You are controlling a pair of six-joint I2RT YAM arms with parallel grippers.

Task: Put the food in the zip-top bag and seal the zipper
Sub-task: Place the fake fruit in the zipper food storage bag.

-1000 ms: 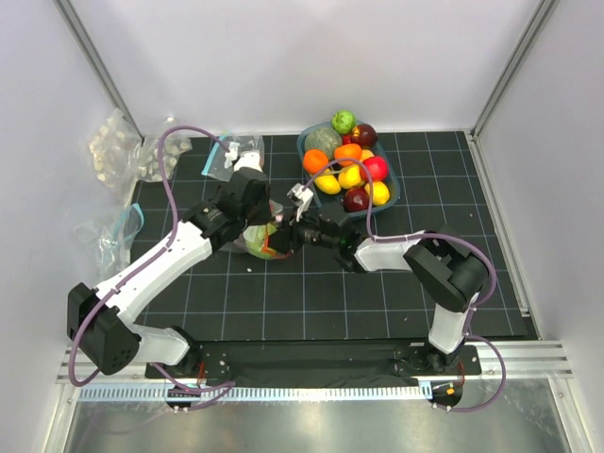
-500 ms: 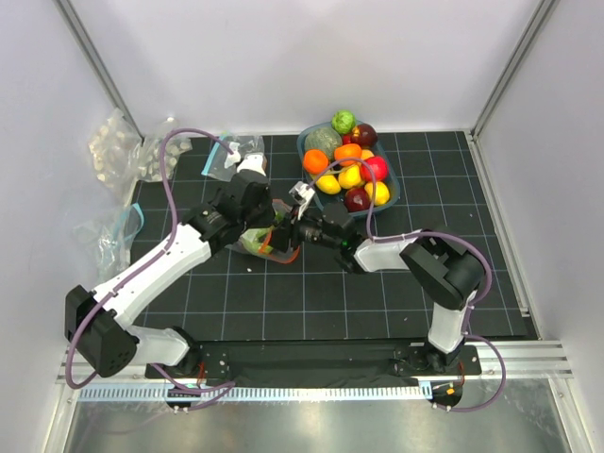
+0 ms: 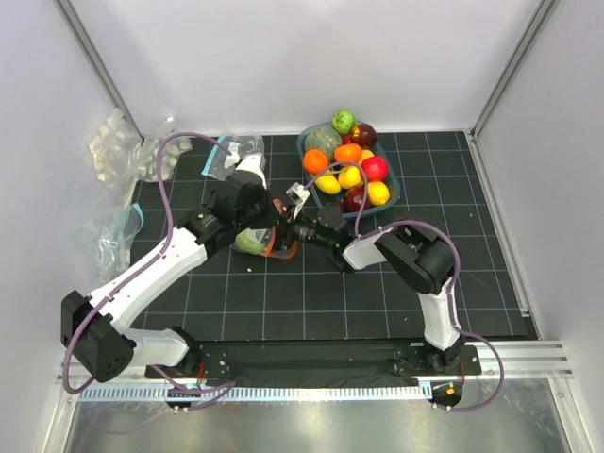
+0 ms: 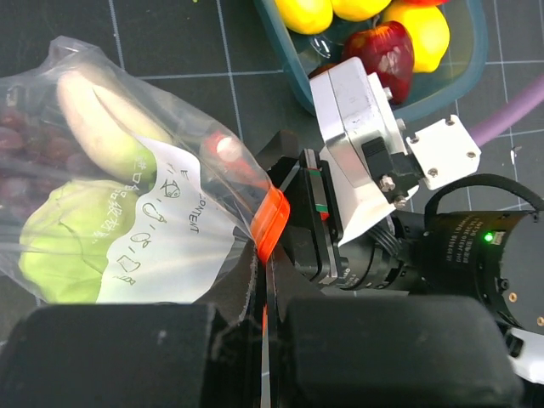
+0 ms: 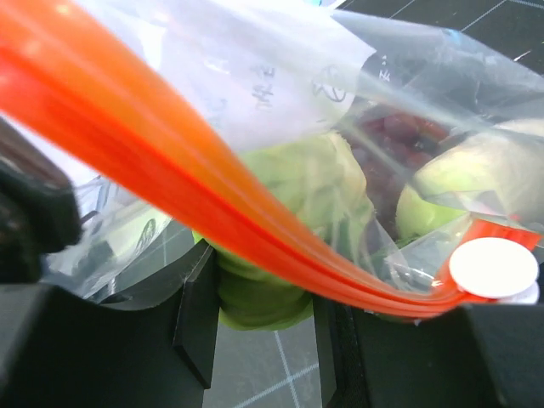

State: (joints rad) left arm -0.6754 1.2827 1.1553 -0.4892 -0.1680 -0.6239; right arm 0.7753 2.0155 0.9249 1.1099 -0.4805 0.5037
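The two arms meet over the zip-top bag [image 4: 161,212] near the middle of the desk [image 3: 311,293], just on the left of a teal tub [image 4: 478,51] that sits toward the desk's far edge. The left end effector [image 4: 265,310] is fully closed, pinching the bag's orange-red zipper strip at its mouth. The right end effector [image 3: 287,230] faces it from the other side. A gap shows between its fingers and the orange-red zipper [image 5: 212,204] runs across that gap (whether the fingers clamp the strip cannot be told).

Inside the bag lie a green cabbage [image 4: 68,246], purple grapes [image 4: 25,153] and a white oblong vegetable [image 4: 98,119], seen through the crinkled plastic and a white label with handwriting.

A red apple [image 4: 387,55], yellow lemons [image 4: 306,13] and oranges [image 3: 315,160] are in the tub. Other clear bags with teal strips [image 3: 231,156] lie by the desk's far-left corner.
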